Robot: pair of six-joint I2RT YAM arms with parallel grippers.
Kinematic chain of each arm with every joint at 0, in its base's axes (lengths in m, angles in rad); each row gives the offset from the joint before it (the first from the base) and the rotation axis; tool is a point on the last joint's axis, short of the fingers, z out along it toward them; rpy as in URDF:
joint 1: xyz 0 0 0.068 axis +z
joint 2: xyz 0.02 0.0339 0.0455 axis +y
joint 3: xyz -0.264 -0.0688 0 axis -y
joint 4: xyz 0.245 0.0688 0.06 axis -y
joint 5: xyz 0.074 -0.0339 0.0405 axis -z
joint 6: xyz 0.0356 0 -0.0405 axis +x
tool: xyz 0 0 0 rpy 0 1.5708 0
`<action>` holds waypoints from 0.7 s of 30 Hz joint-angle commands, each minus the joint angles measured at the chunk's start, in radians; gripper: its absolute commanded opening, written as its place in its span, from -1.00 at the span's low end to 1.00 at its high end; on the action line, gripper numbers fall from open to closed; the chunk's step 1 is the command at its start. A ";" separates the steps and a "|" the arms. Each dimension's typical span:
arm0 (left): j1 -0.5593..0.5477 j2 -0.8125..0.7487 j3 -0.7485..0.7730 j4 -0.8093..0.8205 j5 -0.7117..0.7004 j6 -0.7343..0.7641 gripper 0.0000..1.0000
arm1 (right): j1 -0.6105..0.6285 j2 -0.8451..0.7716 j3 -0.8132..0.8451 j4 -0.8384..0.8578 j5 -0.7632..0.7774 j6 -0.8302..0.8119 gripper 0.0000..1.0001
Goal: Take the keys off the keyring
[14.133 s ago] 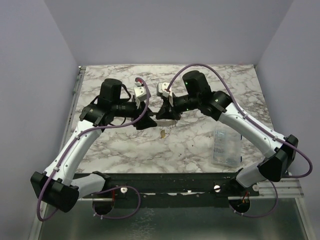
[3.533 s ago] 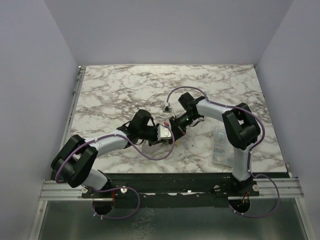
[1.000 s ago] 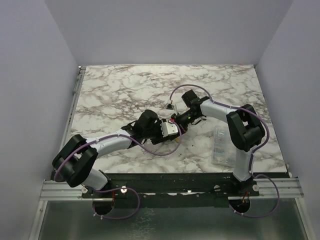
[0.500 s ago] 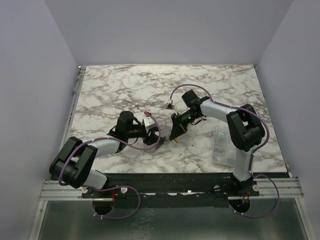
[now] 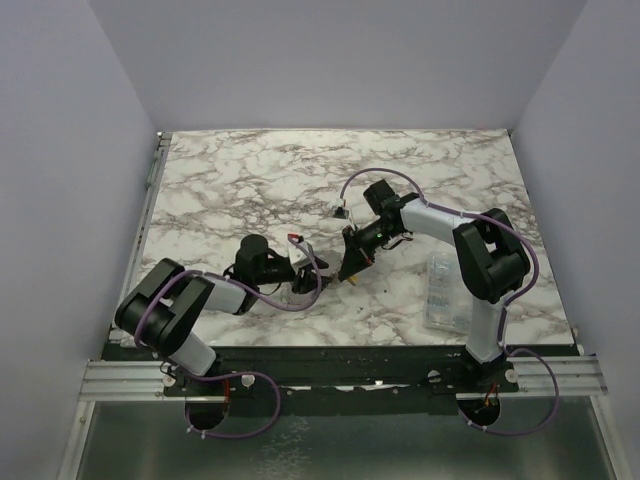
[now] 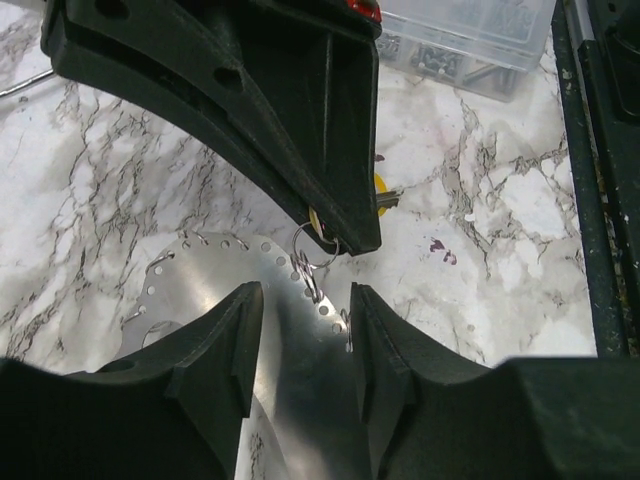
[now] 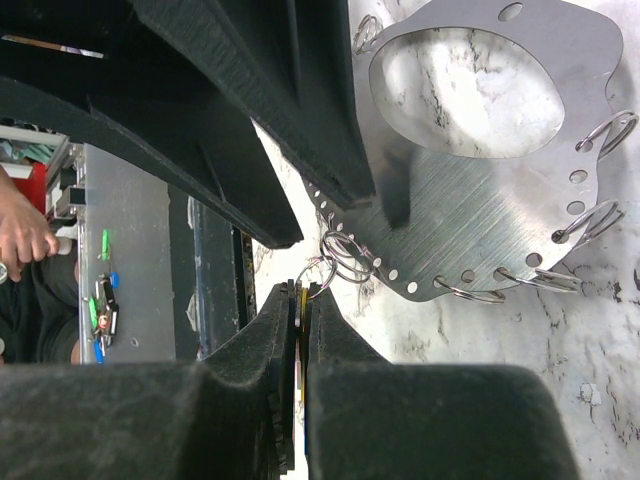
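Plainly, nothing is off yet: my right fingers (image 7: 270, 340) pinch the yellow key (image 6: 378, 186) low over the desk (image 5: 250, 180). Its keyring (image 7: 345, 258) is threaded through the perforated plate (image 7: 480, 200). My left fingers (image 6: 215, 360) stand apart above that plate.

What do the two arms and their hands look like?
Both the left arm and the right arm have white shells between black joints, with a purple cable looping along each. The left hand and the right hand are matte black, each with two thick tapering fingers.
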 commanded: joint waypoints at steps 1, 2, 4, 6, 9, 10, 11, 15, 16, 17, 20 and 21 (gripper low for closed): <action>-0.025 0.048 -0.021 0.156 -0.010 -0.015 -0.14 | 0.003 -0.032 0.010 -0.021 -0.048 -0.019 -0.99; -0.028 0.058 -0.021 0.172 -0.017 -0.019 -0.17 | 0.003 -0.032 0.011 -0.021 -0.050 -0.020 -0.99; -0.030 0.085 -0.017 0.197 -0.016 -0.035 -0.24 | 0.002 -0.032 0.011 -0.022 -0.053 -0.020 -0.99; -0.030 0.110 -0.019 0.232 -0.020 -0.051 -0.28 | 0.003 -0.031 0.013 -0.026 -0.054 -0.023 -0.99; -0.031 0.134 -0.027 0.271 -0.025 -0.067 -0.33 | 0.002 -0.029 0.013 -0.028 -0.055 -0.025 -0.99; -0.030 0.140 -0.029 0.277 -0.023 -0.067 -0.36 | 0.002 -0.029 0.013 -0.029 -0.054 -0.025 -0.99; -0.030 0.145 -0.032 0.282 -0.019 -0.067 -0.40 | 0.003 -0.029 0.013 -0.029 -0.054 -0.025 -0.99; -0.031 0.144 -0.037 0.290 -0.018 -0.070 -0.65 | 0.002 -0.025 0.014 -0.029 -0.049 -0.025 -0.99; -0.030 0.137 -0.037 0.291 -0.022 -0.076 -0.75 | 0.002 -0.023 0.014 -0.029 -0.050 -0.025 -0.99; -0.030 0.128 -0.037 0.290 -0.028 -0.084 -0.84 | 0.003 -0.022 0.013 -0.029 -0.046 -0.026 -0.99; -0.032 0.089 -0.021 0.223 -0.067 -0.091 -1.00 | 0.003 -0.019 0.015 -0.027 -0.038 -0.020 -0.99; -0.033 0.067 -0.003 0.141 -0.082 -0.063 -1.00 | 0.003 -0.019 0.013 -0.025 -0.033 -0.017 -0.99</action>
